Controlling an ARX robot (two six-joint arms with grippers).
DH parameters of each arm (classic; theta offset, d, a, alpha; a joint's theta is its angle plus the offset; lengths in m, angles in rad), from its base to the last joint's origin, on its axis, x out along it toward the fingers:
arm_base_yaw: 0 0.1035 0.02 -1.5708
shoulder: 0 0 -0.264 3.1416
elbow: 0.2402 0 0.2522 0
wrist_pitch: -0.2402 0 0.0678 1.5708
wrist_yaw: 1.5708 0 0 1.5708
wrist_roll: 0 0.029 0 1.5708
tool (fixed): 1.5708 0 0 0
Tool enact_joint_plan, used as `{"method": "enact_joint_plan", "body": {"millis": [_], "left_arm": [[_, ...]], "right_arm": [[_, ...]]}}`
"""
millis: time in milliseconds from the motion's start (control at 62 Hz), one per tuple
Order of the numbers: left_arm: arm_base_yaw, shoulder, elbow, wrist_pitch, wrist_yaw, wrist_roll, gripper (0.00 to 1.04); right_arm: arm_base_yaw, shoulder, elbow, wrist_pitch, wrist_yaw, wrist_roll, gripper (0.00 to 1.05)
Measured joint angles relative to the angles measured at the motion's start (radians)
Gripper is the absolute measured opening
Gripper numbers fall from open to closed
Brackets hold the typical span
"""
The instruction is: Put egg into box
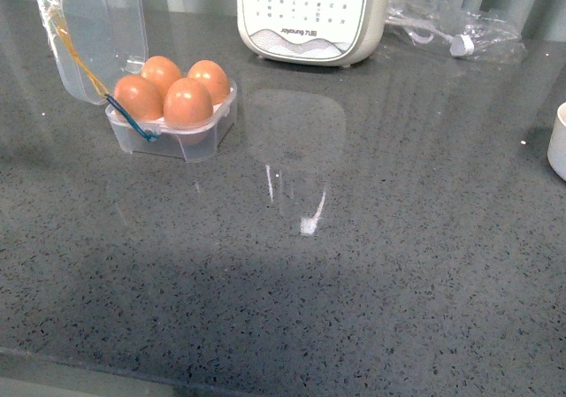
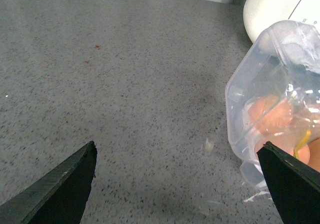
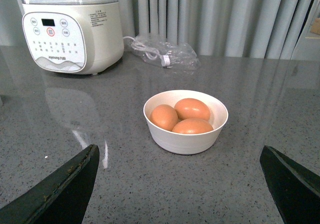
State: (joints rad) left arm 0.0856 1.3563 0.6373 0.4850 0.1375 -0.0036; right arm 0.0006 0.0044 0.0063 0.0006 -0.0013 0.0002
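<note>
While its lid (image 1: 88, 26) stands open, the box (image 1: 177, 142) sits toward the desk's far left corner, with four eggs (image 1: 187, 103) filling its slots. The left gripper (image 2: 178, 145) hangs spread wide and empty just beside the lid. The right gripper (image 3: 178, 148) is likewise spread, holding nothing, and faces a bowl (image 3: 185, 141) of three spare eggs (image 3: 192, 108) by the right edge. An appliance (image 1: 305, 17) stands at the far edge.

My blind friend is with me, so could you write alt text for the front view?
A clear box, lid open, holds four brown eggs on the left of a grey counter. A white appliance stands behind, a clear bag with a cord lies further right, and the edge of a white bowl shows at far right.
</note>
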Motion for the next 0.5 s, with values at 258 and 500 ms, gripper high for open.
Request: {"method": "enact_joint_plan", "body": {"millis": [258, 500], "left_arm": [[-0.054, 0.093, 0.099, 0.014, -0.034, 0.035, 0.98], [-0.112, 0.123, 0.111, 0.034, -0.072, 0.036, 0.98]], "right_arm": [[0.0, 0.0, 0.0, 0.0, 0.0, 0.0, 0.97], [0.0, 0.0, 0.0, 0.0, 0.0, 0.0, 0.97]]}}
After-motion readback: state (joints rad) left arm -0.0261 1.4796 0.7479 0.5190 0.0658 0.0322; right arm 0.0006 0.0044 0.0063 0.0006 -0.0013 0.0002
